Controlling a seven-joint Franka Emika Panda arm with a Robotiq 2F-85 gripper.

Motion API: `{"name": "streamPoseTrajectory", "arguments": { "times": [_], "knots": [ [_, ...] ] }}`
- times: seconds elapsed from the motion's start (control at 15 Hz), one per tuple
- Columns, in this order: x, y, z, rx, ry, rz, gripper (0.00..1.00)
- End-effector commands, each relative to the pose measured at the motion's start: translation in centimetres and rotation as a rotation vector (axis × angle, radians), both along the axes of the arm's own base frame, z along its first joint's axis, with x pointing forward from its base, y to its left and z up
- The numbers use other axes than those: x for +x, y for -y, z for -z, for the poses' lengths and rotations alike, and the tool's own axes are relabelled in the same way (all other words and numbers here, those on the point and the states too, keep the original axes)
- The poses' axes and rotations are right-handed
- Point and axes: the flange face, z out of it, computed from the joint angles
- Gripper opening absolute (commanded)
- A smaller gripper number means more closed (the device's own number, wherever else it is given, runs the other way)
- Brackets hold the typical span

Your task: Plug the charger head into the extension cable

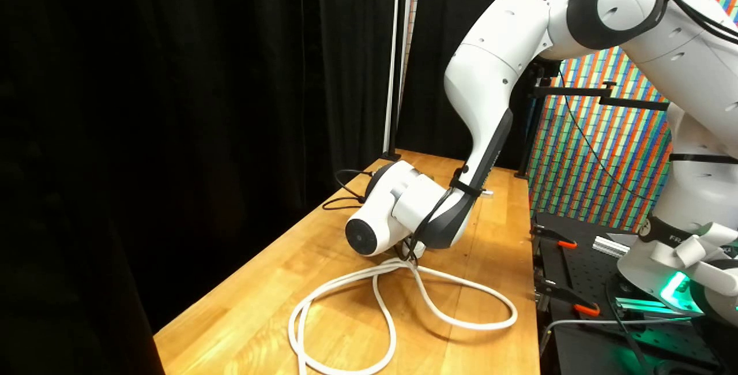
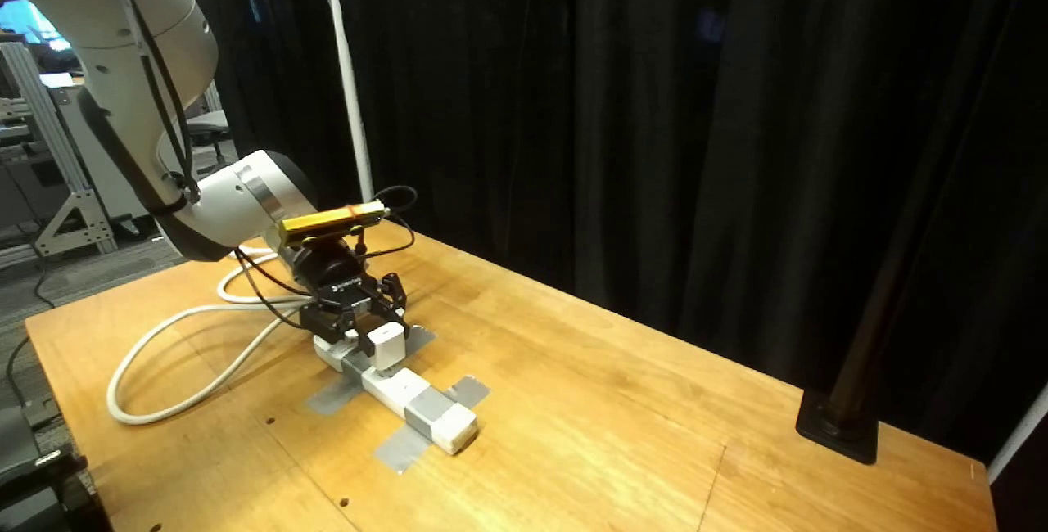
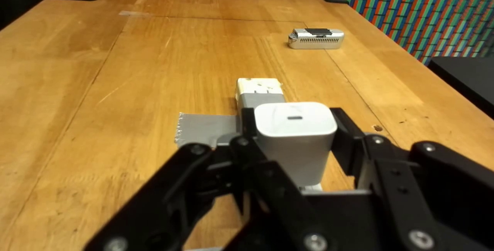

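Note:
The white charger head is upright between the fingers of my gripper, which is shut on it. The port on its top face shows in the wrist view. The white extension cable strip is fixed to the table with grey tape. The charger head is right above the strip's middle part, prongs down. I cannot tell whether its prongs touch the sockets. The strip's far end shows past the charger head in the wrist view. In an exterior view the wrist hides the gripper and charger head, and the white cable shows.
The white cable lies in loops on the wooden table. A small grey-white device lies farther along the table. A black post base stands near the table's edge. Clamps hold the other edge. A black curtain hangs behind.

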Motion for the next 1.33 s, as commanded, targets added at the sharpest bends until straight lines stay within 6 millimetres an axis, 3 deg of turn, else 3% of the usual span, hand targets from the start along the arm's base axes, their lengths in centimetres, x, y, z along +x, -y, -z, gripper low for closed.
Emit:
{"name": "streamPoseTrajectory", "arguments": {
  "times": [0.0,0.6,1.27],
  "knots": [
    [-1.9,-0.2,0.9,0.013,-0.085,0.061,0.23],
    [-2.3,-0.2,1.0,0.012,-0.118,0.075,0.23],
    [-2.3,0.4,3.2,-0.01,-0.149,0.088,0.23]
  ]
}}
